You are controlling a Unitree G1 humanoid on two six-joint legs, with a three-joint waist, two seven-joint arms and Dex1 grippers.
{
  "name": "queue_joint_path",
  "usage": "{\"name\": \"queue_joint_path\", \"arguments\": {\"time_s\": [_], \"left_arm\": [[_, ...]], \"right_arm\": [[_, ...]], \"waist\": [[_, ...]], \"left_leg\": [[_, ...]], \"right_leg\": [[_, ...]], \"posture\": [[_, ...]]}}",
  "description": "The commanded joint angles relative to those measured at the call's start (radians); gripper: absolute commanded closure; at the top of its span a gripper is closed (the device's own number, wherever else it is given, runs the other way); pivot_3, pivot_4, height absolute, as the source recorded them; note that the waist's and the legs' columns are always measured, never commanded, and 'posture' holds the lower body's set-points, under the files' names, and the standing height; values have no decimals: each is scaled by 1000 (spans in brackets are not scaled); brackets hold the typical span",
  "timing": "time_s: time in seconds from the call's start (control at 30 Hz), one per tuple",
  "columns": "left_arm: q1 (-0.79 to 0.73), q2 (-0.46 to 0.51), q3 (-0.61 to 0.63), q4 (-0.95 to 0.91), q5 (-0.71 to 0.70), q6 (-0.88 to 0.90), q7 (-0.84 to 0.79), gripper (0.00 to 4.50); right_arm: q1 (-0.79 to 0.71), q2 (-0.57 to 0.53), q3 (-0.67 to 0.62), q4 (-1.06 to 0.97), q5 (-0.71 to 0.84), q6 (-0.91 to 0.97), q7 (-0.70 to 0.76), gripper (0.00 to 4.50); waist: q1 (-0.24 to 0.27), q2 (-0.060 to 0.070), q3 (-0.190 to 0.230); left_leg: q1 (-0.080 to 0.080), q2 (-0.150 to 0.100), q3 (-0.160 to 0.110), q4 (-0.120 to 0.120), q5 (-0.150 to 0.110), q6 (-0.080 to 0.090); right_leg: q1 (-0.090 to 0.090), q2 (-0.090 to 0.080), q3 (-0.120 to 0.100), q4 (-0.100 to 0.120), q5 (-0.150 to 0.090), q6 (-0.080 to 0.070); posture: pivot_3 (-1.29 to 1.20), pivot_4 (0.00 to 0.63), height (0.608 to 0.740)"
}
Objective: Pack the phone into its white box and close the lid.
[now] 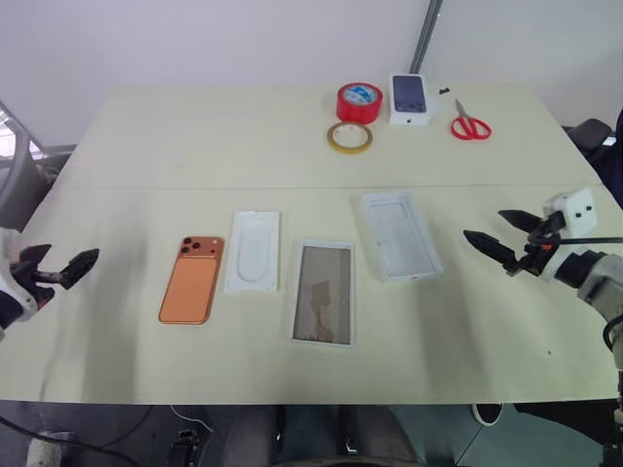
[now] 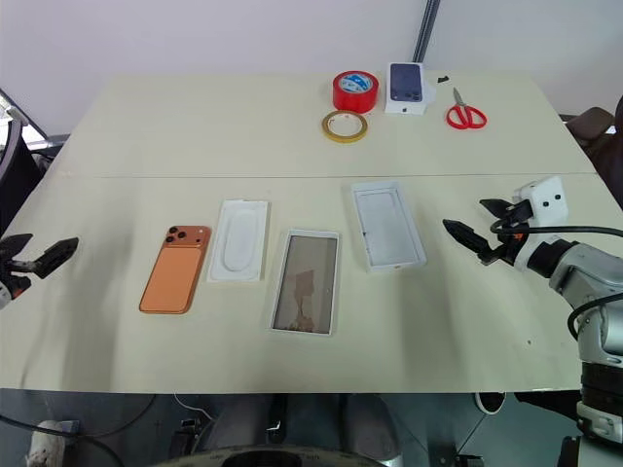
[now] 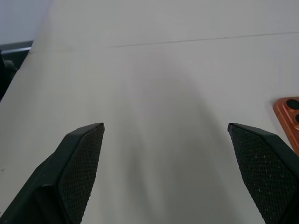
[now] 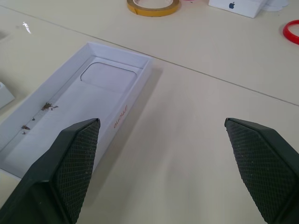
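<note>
Both claws, left claw (image 1: 60, 269) and right claw (image 1: 500, 238), were held spread and empty; the phone (image 1: 192, 279) was left on the desk (image 1: 195, 136).

A pale table (image 1: 146, 136) carries a flat white insert (image 1: 253, 251) with an oval recess near its middle. Along the far edge sit 4 items: a red tape roll (image 1: 359, 101), a yellow tape ring (image 1: 349, 137) just in front of it, a small white box (image 1: 410, 99) printed with a dark phone picture, and red-handled scissors (image 1: 469, 124).
</note>
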Motion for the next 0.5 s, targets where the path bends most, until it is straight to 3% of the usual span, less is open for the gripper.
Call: {"name": "queue_joint_path", "arguments": {"time_s": [0.03,0.27,0.5], "left_arm": [[-16,17,25,-23,-14,-10,3,58],[-18,11,25,-30,-18,-4,3,58],[-29,-83,-66,-188,-87,76,48,58]], "right_arm": [[-5,8,-7,-37,19,-18,-3,39],[-23,12,8,-43,25,-18,-8,39],[-59,27,111,-170,39,18,-12,39]], "waist": [[0,0,0],[-1,0,0],[-1,0,0]], "left_leg": [[0,0,0,0,0,0],[0,0,0,0,0,0],[0,0,0,0,0,0]], "right_leg": [[0,0,0,0,0,0],[0,0,0,0,0,0],[0,0,0,1,0,0]], "posture": [[0,150,740],[0,150,740],[0,150,740]]}}
